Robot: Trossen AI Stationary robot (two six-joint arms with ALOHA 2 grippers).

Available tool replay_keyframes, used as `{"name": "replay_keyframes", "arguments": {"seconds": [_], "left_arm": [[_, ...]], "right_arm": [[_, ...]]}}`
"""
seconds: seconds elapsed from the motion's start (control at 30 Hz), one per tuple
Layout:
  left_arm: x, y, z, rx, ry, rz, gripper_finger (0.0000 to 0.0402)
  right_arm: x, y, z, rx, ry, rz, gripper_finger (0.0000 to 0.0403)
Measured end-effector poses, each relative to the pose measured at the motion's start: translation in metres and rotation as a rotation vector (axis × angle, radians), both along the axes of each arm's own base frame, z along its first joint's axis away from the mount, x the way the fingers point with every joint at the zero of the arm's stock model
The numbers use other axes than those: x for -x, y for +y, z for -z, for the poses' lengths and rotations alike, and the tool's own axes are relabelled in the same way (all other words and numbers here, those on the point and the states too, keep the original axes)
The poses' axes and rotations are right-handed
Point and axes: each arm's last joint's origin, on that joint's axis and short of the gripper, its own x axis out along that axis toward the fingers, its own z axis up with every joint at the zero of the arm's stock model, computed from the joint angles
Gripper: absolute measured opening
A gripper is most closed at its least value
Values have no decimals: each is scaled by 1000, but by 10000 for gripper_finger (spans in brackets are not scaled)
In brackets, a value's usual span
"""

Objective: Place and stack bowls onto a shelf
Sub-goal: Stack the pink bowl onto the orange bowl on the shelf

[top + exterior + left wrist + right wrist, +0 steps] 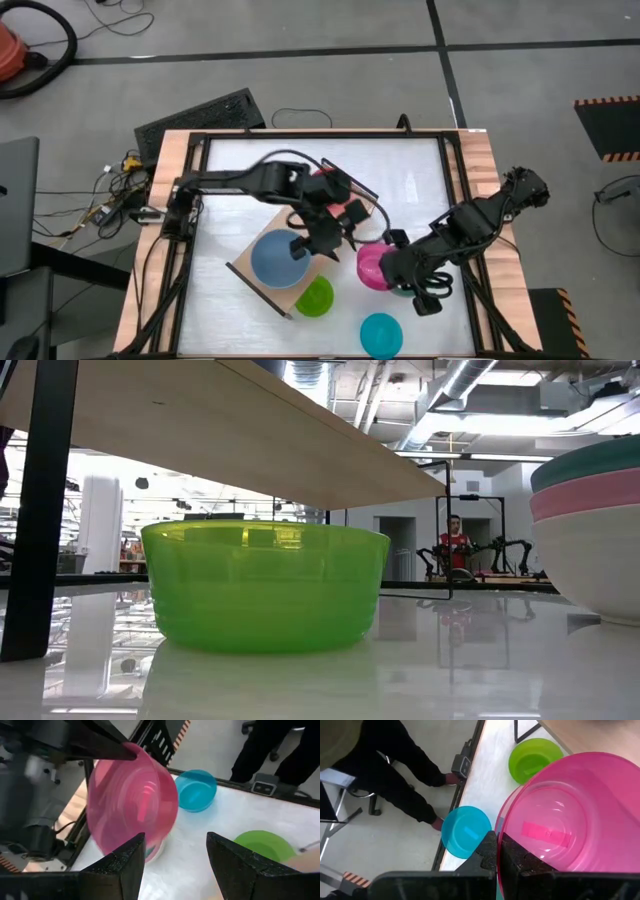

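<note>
- Where the left arm reaches from the table's left edge across to the middle, its left gripper (318,243) hangs over the right rim of the blue bowl (277,259); the left wrist view shows the two dark fingers (122,867) standing apart with nothing between them.
- Blue bowl: sits upright on the shelf (262,284), a light-wood board lying at a slant across the table's middle with thin black frames at its ends. Nothing shows inside the bowl.
- Lime green bowl (314,297): stands upright on the white table (230,170) just beside the shelf's near corner; in the low view it sits partly under the board (250,430), empty.
- Cyan bowl (381,334): stands on the table near its front edge, apart from the other bowls, open side up and empty.
- Magenta bowl (372,266): held tilted to the right of the shelf. In the right wrist view its rim is pinched between the closed fingers of the right gripper (499,856), and its hollow (570,815) faces that camera with nothing in it.
- Right arm: comes in from the table's right edge, angled down and leftward, with its gripper holding the magenta bowl well above the table.
- Stack at the low view's right edge: a teal bowl (590,462) sits in a pink bowl (590,498), which sits in a cream white bowl (590,560), resting on the table.
- Background: a person's dark-clothed legs (395,775) stand on the floor past the table's front edge.
</note>
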Motion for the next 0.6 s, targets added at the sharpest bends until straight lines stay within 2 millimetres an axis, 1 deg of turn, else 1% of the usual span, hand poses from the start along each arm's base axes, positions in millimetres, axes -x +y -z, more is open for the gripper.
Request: {"name": "replay_keyframes", "arguments": {"seconds": [0.1,0.43,0.6], "left_arm": [[-10,-6,9,-7,-22,21,197],[-11,-22,4,-84,-153,137,197],[-19,-27,15,-130,-154,148,197]], "right_arm": [[0,0,0,-17,10,-14,22],[1,1,0,-17,4,-75,22],[2,2,0,-42,32,-108,22]]}}
